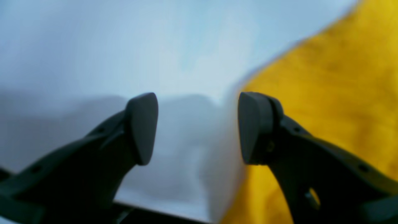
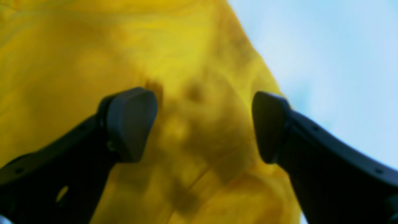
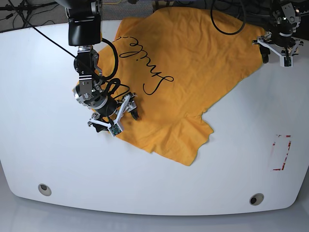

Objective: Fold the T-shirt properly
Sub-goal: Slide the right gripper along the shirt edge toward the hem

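Both pincers, right (image 3: 119, 117) and left (image 3: 276, 52), are gaping empty at opposite edges of the T-shirt (image 3: 188, 63), readying corner grabs for folding.

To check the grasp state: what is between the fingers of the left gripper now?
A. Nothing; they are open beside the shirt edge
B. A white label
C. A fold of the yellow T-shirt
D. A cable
A: the left gripper is open, with only white table in the gap and the T-shirt edge beside one finger.
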